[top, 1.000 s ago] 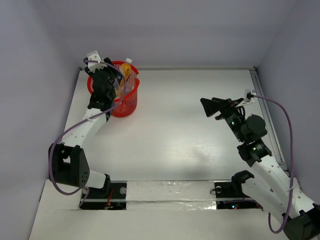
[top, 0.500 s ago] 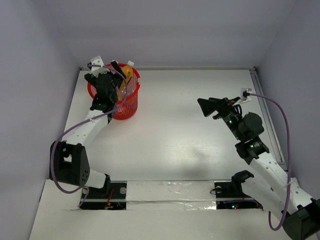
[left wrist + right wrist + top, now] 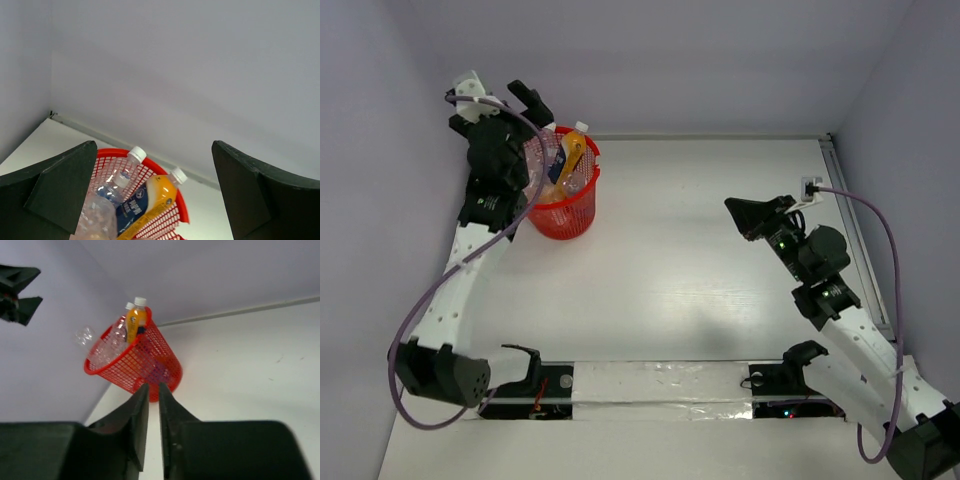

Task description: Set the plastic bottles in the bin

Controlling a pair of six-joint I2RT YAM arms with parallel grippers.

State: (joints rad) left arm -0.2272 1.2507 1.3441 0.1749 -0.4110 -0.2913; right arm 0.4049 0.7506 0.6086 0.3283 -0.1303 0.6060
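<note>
Our left fingers (image 3: 62,187) stand wide apart with nothing between them, and our right fingers (image 3: 137,425) are drawn together to a thin slit, also holding nothing. All the plastic bottles (image 3: 563,165) we can see sit inside the bin (image 3: 570,215), a red mesh wastebasket, and lean so that their necks rise over its rim. An orange bottle (image 3: 150,200) with a white cap and a dark blue label leans toward the bin's far side. A clear bottle (image 3: 124,175) with a white cap leans just beside it. A second clear bottle (image 3: 85,335) pokes out over the rim on the bin's left side. We cannot tell through the mesh how many bottles lie deeper in. The bin stands upright on the white table (image 3: 700,270), in its far left corner and close to the walls. Our left gripper (image 3: 531,102) hangs just above and to the left of the bin's rim, its wrist camera looking across the opening toward the back wall. Our right gripper (image 3: 745,213) is well apart from the bin, over the right half of the table, and points toward it. A purple cable (image 3: 892,250) loops beside the right arm.
</note>
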